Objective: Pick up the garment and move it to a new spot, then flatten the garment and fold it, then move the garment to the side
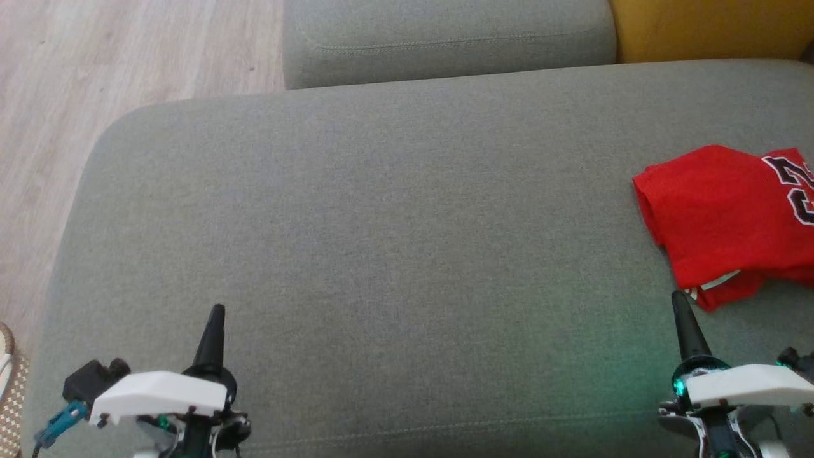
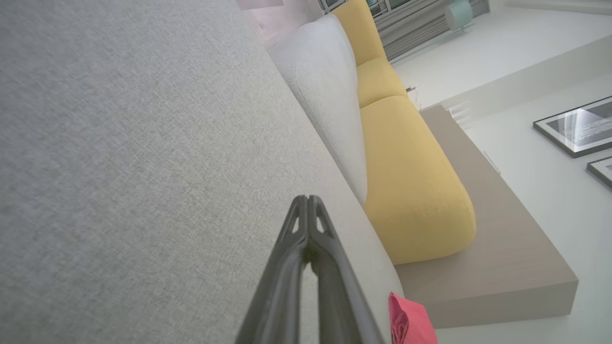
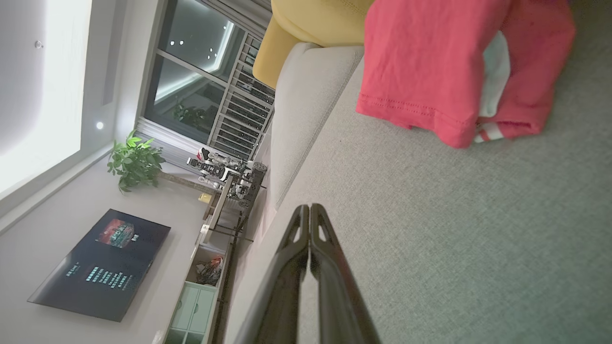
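Garment [image 1: 725,216] handling: the red jersey cloth is judged light, limp and non-fragile. It will sag and unfold when lifted, so pinch a doubled hem or corner, not the flat middle. Nearest, at the front edge of the grey seat cushion [image 1: 381,254], the left gripper [image 1: 217,310] and right gripper [image 1: 678,296] are both clenched on nothing, fingers pressed together. Just beyond the right gripper, the garment lies bunched at the cushion's right end, a hem corner closest. The cushion's centre and left offer open room for spreading. Its rounded left edge drops to the wooden floor [image 1: 95,76]; its rear edge meets a back cushion [image 1: 445,38].
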Robot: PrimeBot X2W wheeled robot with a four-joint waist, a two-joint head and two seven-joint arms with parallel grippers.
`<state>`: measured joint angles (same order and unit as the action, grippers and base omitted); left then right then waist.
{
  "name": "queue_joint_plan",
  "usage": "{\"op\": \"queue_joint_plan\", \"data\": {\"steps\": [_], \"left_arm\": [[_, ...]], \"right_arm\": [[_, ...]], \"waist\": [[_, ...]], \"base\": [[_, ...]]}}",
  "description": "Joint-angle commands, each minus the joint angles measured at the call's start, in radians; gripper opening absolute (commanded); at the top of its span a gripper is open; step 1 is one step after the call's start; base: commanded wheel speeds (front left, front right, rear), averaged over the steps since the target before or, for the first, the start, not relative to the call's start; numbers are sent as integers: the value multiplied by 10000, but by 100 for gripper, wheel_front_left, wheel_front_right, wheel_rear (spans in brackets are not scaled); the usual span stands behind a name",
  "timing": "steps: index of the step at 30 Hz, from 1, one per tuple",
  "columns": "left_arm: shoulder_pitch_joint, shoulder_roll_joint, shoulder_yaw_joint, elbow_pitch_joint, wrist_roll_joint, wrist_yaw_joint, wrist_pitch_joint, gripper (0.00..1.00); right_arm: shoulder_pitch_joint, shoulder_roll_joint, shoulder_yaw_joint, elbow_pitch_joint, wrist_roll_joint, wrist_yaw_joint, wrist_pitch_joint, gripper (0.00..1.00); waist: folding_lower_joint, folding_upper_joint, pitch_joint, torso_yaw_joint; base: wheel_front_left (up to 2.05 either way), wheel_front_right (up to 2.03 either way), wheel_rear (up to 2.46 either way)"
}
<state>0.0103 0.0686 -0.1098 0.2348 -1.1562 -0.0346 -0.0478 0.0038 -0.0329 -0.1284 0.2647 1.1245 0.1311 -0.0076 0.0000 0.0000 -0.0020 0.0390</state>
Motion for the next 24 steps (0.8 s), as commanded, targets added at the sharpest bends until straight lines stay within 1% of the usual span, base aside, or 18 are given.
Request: {"op": "queue_joint_plan", "data": {"steps": [1, 24], "left_arm": [[-613, 162, 411, -244, -373, -121, 97, 0], [-916, 150, 1192, -59, -2945, -598, 752, 0]], "right_arm": [[-525, -127, 108, -284, 374, -2, 87, 0], [-861, -153, 129, -236, 2912, -3, 724, 0]], "waist": [[0, 0, 3, -18], [0, 0, 31, -229]], "base": [[0, 0, 0], [0, 0, 0]]}}
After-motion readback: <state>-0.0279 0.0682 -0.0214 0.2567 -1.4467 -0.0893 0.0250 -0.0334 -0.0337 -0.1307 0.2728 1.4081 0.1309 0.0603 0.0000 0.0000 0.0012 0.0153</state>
